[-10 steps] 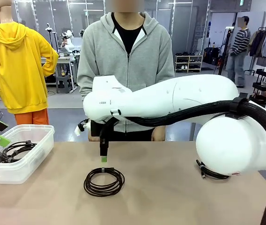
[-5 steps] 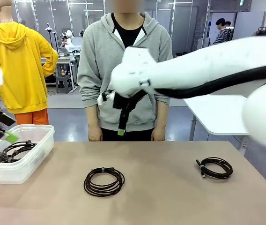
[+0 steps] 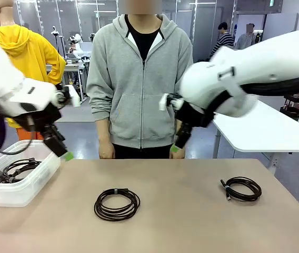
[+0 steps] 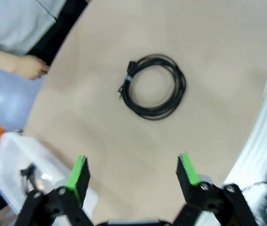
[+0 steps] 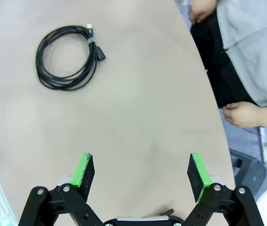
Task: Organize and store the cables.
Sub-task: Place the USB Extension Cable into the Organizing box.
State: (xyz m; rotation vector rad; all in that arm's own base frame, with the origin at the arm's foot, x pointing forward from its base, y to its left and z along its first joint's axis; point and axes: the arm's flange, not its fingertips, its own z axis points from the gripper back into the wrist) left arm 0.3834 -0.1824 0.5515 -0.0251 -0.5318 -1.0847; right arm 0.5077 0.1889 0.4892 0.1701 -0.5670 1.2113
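Cables: three black coils, each tied. Stored coil [image 3: 17,167] already in clear bin [image 3: 31,184] at table's left end. Middle coil [image 3: 117,204] flat on table [image 3: 181,226] near centre, loose. Third coil [image 3: 240,188] flat toward right end, well apart from middle one.

Left gripper [image 4: 132,170] raised just beside bin, jaws wide, nothing held. Right gripper [image 5: 140,170] raised over far edge, jaws wide, nothing held.

Step, as judged: between picks, two coils left to store. Next move calls for descent onto loose coil, pads astride strands near tie, then carry to bin.

Thin black coiled cables [image 3: 117,204] are contrasting with the plain beige tabletop [image 3: 191,221] (the person's zip hoodie [image 3: 139,89] is showing plain grey).
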